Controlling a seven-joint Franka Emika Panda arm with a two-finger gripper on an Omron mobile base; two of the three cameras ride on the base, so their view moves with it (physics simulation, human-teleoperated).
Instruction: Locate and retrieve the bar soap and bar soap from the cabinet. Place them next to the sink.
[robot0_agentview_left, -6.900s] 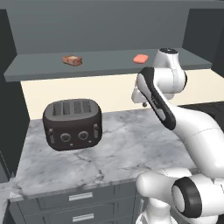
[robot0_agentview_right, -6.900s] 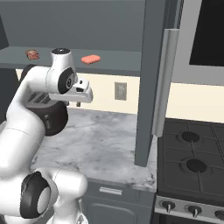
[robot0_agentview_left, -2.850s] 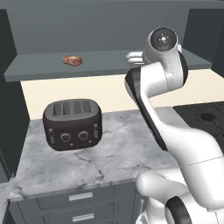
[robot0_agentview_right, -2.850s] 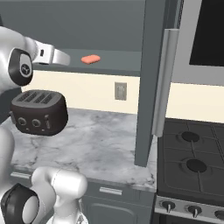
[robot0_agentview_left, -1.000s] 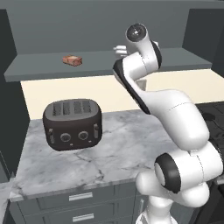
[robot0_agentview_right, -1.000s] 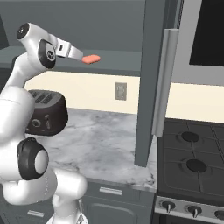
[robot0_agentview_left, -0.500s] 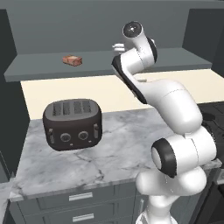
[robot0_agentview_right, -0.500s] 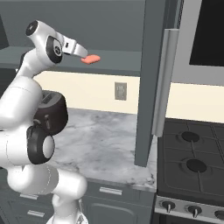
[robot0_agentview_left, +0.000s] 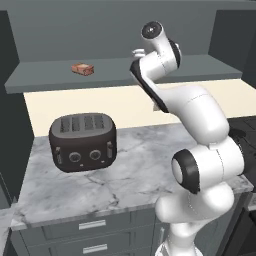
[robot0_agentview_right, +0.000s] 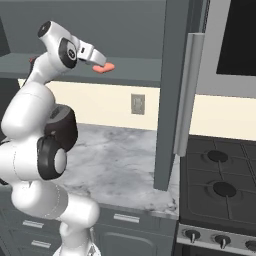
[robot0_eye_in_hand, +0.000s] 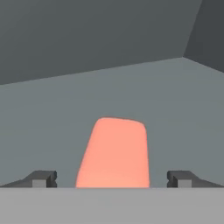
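Reaching further in than a moment ago, the gripper (robot0_eye_in_hand: 112, 178) is straddling the pink soap (robot0_eye_in_hand: 114, 153) on the cabinet (robot0_agentview_left: 45, 80) shelf, jaws apart. Brown soap (robot0_agentview_left: 82, 69) is lying well left. Light, stiff, probably slick; pinching its long sides looks best.

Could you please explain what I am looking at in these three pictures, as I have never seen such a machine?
It is a white robot arm in a simulated kitchen. Two cameras ride on its base, behind it to the left and right; the third sits on its hand. The gripper is open, its fingertips on either side of a coral-pink bar soap on the cabinet shelf, and is not yet closed on it. A second, reddish-brown bar soap lies further left on the same shelf. On the marble counter below stands a dark toaster. A stove is at the right.
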